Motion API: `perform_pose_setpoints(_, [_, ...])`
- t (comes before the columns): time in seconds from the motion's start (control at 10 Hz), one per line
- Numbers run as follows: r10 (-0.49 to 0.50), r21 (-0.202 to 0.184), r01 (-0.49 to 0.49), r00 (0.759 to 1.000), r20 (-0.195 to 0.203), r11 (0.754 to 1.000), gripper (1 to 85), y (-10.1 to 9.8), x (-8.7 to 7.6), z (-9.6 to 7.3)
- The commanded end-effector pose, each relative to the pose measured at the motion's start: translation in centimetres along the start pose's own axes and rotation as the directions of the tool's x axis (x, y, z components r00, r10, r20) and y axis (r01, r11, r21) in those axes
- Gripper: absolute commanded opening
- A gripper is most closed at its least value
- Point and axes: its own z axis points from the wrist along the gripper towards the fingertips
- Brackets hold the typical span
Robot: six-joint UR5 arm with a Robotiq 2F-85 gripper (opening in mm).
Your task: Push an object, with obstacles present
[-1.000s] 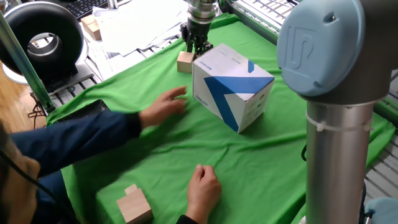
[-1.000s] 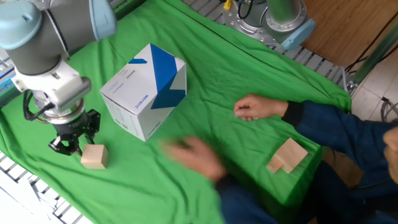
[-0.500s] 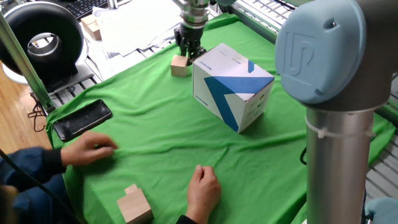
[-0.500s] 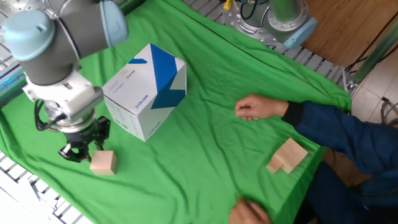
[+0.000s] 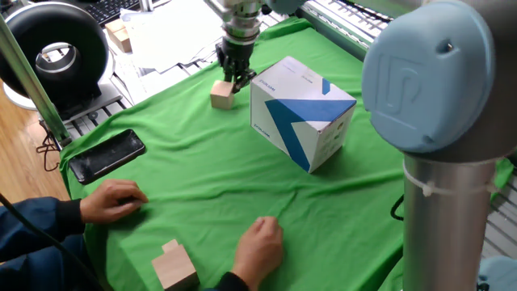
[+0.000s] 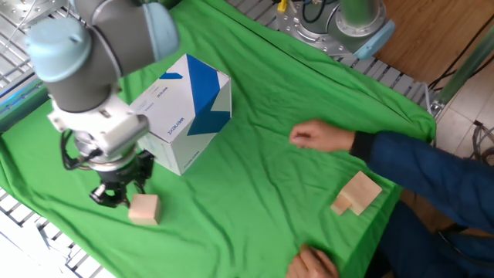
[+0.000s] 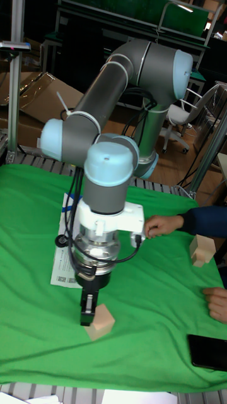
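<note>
The object, a small light-wood cube (image 5: 222, 94) (image 6: 144, 209) (image 7: 101, 320), lies on the green cloth. My gripper (image 5: 235, 77) (image 6: 113, 198) (image 7: 87, 313) stands low right beside it with its fingers together, touching or almost touching the cube's side and holding nothing. The obstacle, a large white box with blue graphics (image 5: 300, 112) (image 6: 180, 111), sits just beyond the gripper; in the tall fixed view the arm hides most of the box (image 7: 64, 262).
A black phone (image 5: 107, 155) (image 7: 207, 351) lies near the cloth's edge. A stepped pale wooden block (image 5: 174, 265) (image 6: 355, 193) (image 7: 202, 250) rests by a person's hands (image 5: 258, 246) (image 6: 316, 136). Another hand (image 5: 113, 200) is close to the phone.
My gripper has slid along the cloth past the box, and the cube has moved with it in front of the fingers. The person's hand drew back toward the phone.
</note>
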Motion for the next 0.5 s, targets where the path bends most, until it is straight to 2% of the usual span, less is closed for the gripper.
perform_pose_setpoints(0.0, [0.042,0.015,-0.042,0.999,0.032,0.999,36.7,0.8,-3.3,0.1])
perform_pose_setpoints(0.4, [0.102,0.023,-0.103,0.994,0.038,0.994,36.3,1.5,-6.4,-0.3])
